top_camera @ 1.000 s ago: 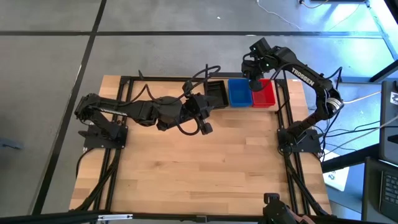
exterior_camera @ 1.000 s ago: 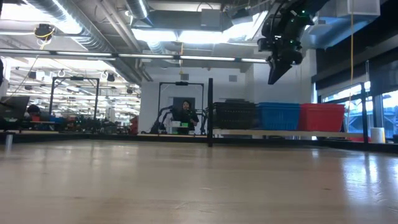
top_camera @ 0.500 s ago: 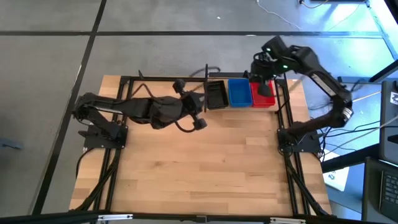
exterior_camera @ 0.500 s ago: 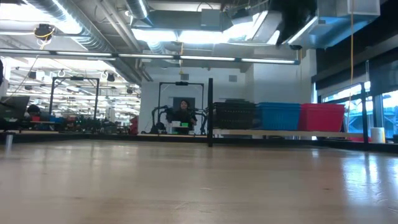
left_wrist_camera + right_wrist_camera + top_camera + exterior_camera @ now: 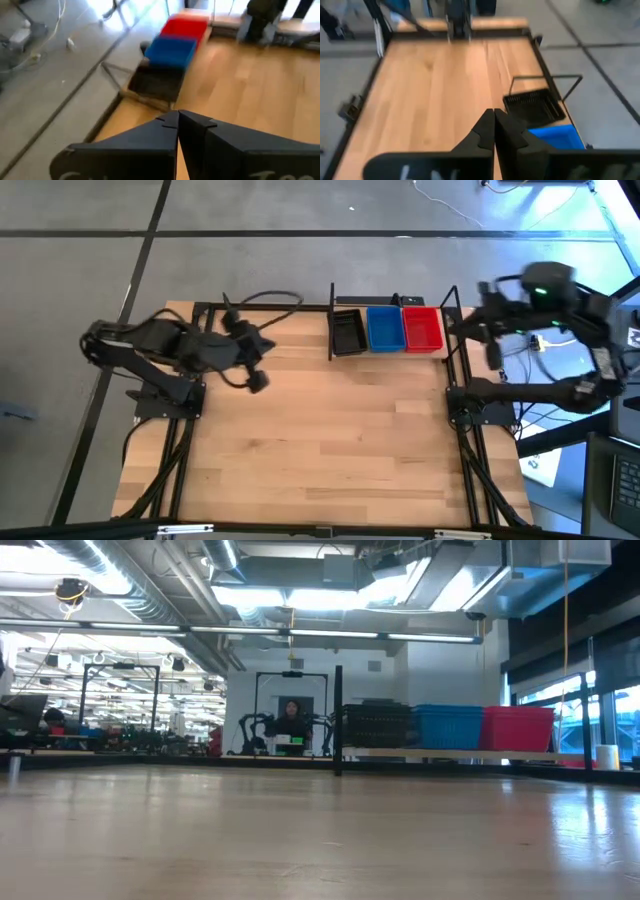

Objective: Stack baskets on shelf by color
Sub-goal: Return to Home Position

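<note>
Seen from overhead, the left end effector (image 5: 177, 120) sits at the frame's left and the right end effector (image 5: 493, 116) at its right edge. Both are pinched closed, holding nothing. On the shelf (image 5: 331, 320), upper centre of the counter (image 5: 320, 440), stand three stacks: one black stack (image 5: 347, 333), one blue stack (image 5: 384, 328), one red stack (image 5: 423, 328). The baskets within each cannot be counted. The loose cable (image 5: 268, 298), if dragged, could snag a shelf post and topple them

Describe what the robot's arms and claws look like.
Both arms are dark and jointed. The left arm has a looping black cable; the right arm carries a green light. The left claw and right claw each have two black wedge-shaped fingers with unreadable pale lettering.
</note>
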Controlling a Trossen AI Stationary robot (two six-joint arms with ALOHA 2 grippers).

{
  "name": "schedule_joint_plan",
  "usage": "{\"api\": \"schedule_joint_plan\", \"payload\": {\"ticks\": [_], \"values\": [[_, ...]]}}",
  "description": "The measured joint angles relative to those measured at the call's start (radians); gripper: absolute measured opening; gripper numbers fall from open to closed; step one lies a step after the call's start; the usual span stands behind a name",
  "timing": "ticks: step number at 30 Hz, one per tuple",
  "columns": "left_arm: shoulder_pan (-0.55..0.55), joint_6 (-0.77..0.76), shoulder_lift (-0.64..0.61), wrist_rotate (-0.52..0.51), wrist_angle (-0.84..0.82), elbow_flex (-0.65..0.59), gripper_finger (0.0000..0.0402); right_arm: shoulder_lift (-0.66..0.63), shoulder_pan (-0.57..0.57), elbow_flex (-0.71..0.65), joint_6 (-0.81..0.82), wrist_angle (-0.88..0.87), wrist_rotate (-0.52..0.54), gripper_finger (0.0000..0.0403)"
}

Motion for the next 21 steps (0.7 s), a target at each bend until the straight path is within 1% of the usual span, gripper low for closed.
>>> {"api": "schedule_joint_plan", "payload": {"ticks": [1, 5, 10, 12, 14, 16, 18, 21], "values": [[-0.010, -0.028, -0.013, 0.003, -0.037, -0.008, 0.0000, -0.027, 0.006, -0.002, 0.020, 0.011, 0.000, 0.0002], [-0.054, -0.077, -0.087, 0.071, -0.059, -0.068, 0.0000, -0.133, 0.020, -0.040, 0.085, 0.044, 0.000, 0.0001], [-0.106, -0.132, -0.215, 0.145, 0.006, -0.198, 0.0000, -0.278, 0.021, -0.135, 0.091, 0.059, 0.000, 0.0001], [-0.128, -0.156, -0.271, 0.161, 0.053, -0.267, 0.0000, -0.345, 0.021, -0.190, 0.126, 0.110, -0.001, 0.0000], [-0.148, -0.160, -0.335, 0.168, 0.152, -0.347, 0.0000, -0.418, 0.021, -0.257, 0.176, 0.194, -0.010, 0.0000], [-0.177, -0.138, -0.404, 0.188, 0.258, -0.445, 0.0000, -0.489, 0.021, -0.334, 0.205, 0.278, -0.045, 0.0000], [-0.198, -0.088, -0.477, 0.221, 0.412, -0.542, 0.0000, -0.555, 0.021, -0.416, 0.239, 0.347, -0.067, 0.0000], [-0.214, -0.011, -0.569, 0.299, 0.644, -0.686, 0.0000, -0.642, 0.021, -0.531, 0.315, 0.421, -0.071, 0.0000]]}}
